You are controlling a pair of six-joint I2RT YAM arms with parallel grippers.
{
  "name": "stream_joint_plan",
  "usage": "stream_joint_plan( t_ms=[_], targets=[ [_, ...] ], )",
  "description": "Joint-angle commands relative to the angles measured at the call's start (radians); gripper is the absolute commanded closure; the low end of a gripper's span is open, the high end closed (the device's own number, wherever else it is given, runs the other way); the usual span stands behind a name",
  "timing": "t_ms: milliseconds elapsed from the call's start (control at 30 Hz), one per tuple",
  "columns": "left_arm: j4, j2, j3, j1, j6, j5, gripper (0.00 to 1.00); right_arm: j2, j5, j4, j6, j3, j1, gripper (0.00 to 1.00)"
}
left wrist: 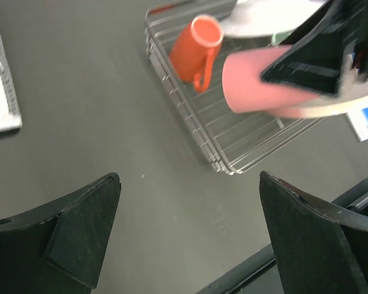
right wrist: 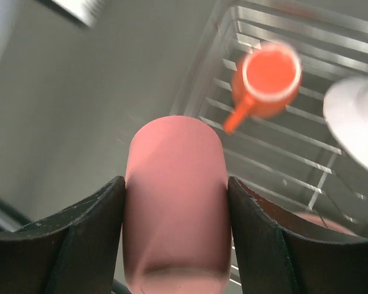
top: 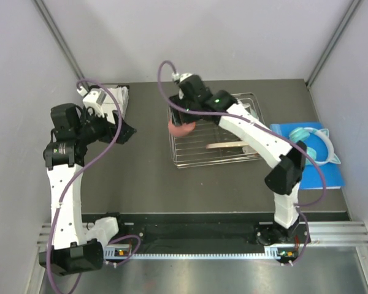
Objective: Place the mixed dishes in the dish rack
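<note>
My right gripper [right wrist: 176, 184] is shut on a salmon pink cup [right wrist: 175, 202], with one finger on each side of its body. It holds the cup over the left edge of the wire dish rack [top: 236, 158]. From the left wrist view, the cup [left wrist: 257, 86] hangs above the rack [left wrist: 233, 144]. An orange mug [right wrist: 267, 79] lies inside the rack, and a white plate [right wrist: 356, 116] is beside it. A plate's cream edge [top: 227, 145] crosses the rack. My left gripper [left wrist: 189, 177] hangs open and empty over bare table, left of the rack.
A black tray with white papers [top: 110, 97] sits at the back left, close to my left arm. Teal headphones [top: 316, 144] lie on a blue pad [top: 334, 174] at the right. Grey walls close in the table on three sides.
</note>
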Motion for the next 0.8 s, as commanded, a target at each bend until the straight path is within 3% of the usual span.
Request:
stream_joint_plan(
  t_ms=[0, 333, 767],
  targets=[
    [-0.041, -0.053, -0.041, 0.004, 0.109, -0.057, 0.01, 0.068, 0.175, -0.18, -0.103, 0.043, 0.061, 1.0],
    [-0.032, -0.083, -0.07, 0.003, 0.095, -0.048, 0.01, 0.177, 0.266, -0.22, -0.161, 0.037, 0.083, 1.0],
    [-0.03, -0.097, -0.098, 0.004, 0.1, -0.048, 0.01, 0.214, 0.183, -0.086, -0.175, -0.099, 0.084, 1.0]
  ],
)
